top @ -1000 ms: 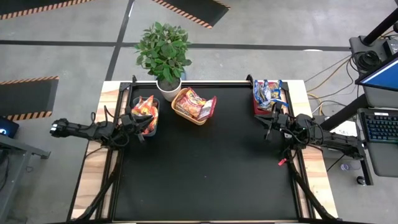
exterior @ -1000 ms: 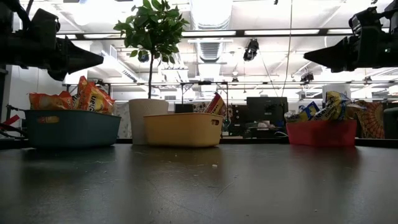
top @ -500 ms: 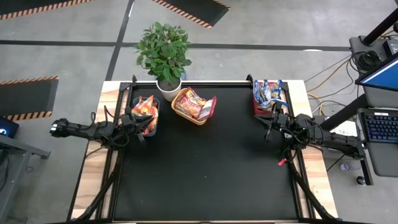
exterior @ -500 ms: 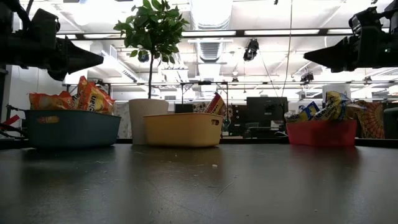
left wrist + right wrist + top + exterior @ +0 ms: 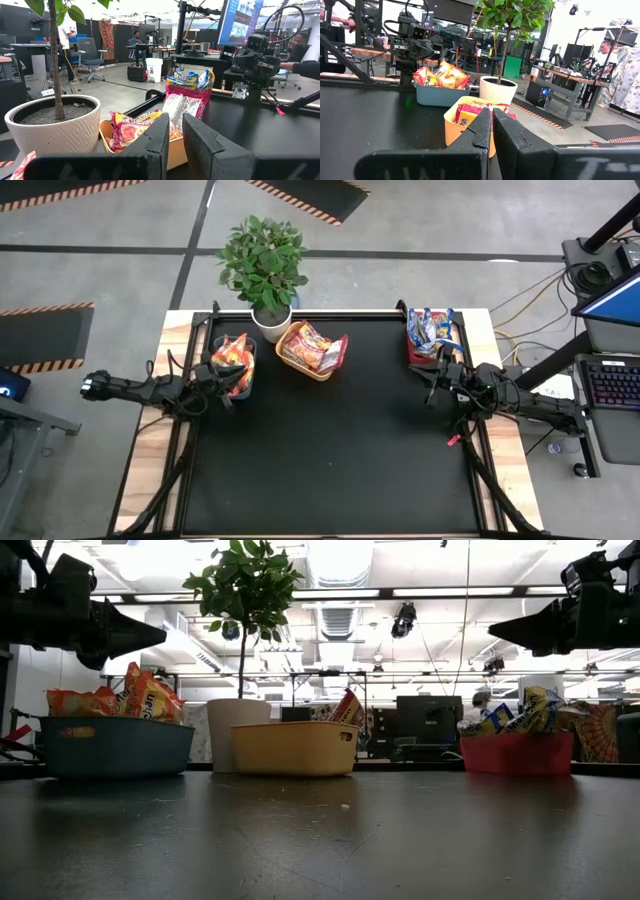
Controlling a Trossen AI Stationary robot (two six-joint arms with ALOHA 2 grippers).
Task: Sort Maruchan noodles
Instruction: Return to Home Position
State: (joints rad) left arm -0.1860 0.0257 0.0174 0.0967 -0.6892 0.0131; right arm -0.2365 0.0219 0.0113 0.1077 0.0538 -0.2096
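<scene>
Maruchan noodles [image 5: 310,346] are sitting in bins [image 5: 295,748] at twelve o'clock; my left claw [image 5: 238,388] and right claw [image 5: 431,388] are hovering almost closed, gripping nothing.

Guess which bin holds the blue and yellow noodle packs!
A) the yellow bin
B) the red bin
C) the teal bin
B: the blue and yellow noodle packs stick up out of the red bin, while the other two bins hold orange and reddish ones.

Robotics lab: hazard-striped floor mats [image 5: 40,338], monitors [image 5: 240,20], office chairs [image 5: 91,56], ceiling strip lights [image 5: 450,592].
</scene>
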